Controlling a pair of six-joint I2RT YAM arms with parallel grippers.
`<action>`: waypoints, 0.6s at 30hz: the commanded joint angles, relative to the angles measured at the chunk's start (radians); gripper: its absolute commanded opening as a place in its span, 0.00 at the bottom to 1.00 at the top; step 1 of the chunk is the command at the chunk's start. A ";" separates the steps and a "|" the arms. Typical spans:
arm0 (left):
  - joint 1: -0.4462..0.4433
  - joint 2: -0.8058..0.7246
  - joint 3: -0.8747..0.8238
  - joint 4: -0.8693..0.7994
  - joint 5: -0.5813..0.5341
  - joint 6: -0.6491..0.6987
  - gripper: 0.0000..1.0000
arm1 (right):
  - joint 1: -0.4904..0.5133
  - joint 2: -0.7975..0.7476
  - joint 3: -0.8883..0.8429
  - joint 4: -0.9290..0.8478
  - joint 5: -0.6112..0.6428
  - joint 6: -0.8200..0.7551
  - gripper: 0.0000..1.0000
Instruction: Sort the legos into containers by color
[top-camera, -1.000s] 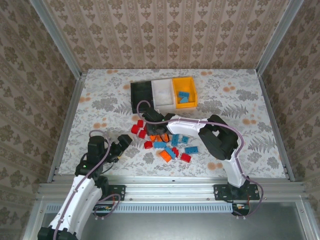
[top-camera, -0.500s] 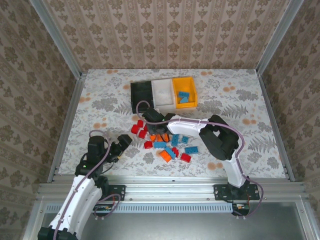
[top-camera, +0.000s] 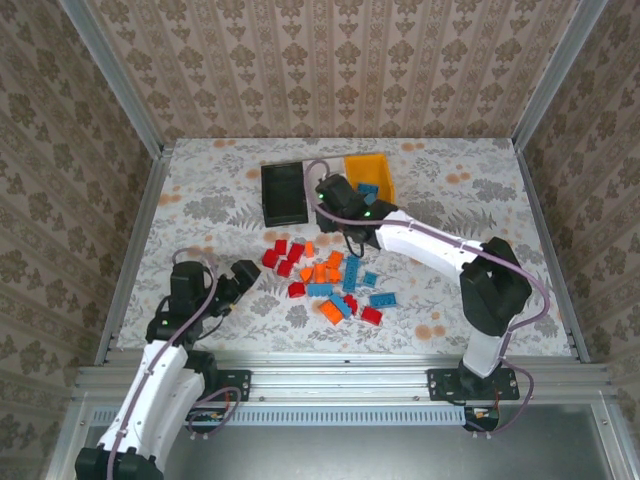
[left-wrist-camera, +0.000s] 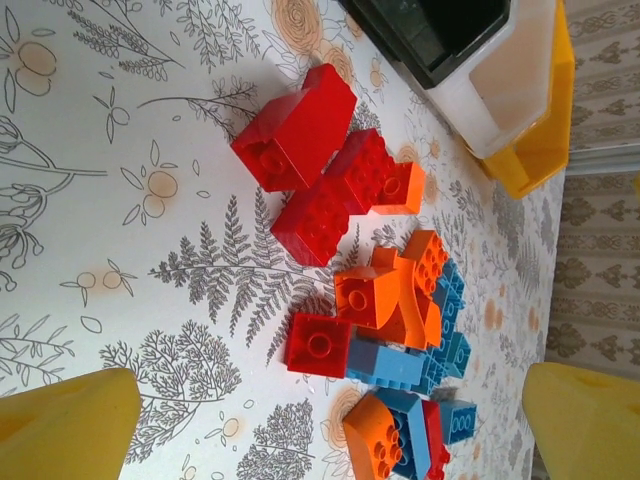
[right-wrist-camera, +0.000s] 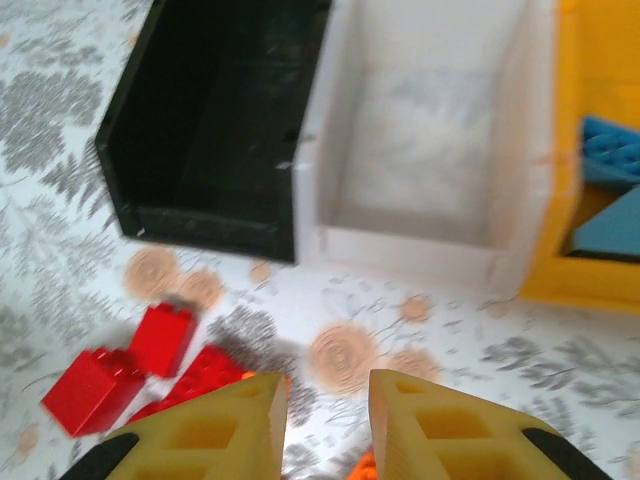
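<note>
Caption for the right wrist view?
Right gripper facing black bin, white bin and yellow bin holding blue legos; red legos at lower left.

A robot lab's test cell, dressed to look homely (a stage set, not a room): wallpaper panels on three sides held in bare metal posts, a floral sheet over the table, two arms bolted by a metal rail

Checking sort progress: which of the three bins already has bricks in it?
The orange-yellow bin, rightmost in the row: blue bricks lie in it. The black bin and white bin are empty.
</note>
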 joint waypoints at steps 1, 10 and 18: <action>0.013 0.050 0.048 0.015 0.008 0.048 1.00 | -0.029 -0.012 0.007 -0.030 0.016 -0.043 0.29; 0.028 0.131 0.045 0.033 0.034 0.069 1.00 | -0.135 0.165 0.196 -0.072 -0.052 -0.080 0.29; 0.035 0.175 0.033 0.051 0.054 0.067 1.00 | -0.170 0.414 0.471 -0.174 -0.068 -0.116 0.29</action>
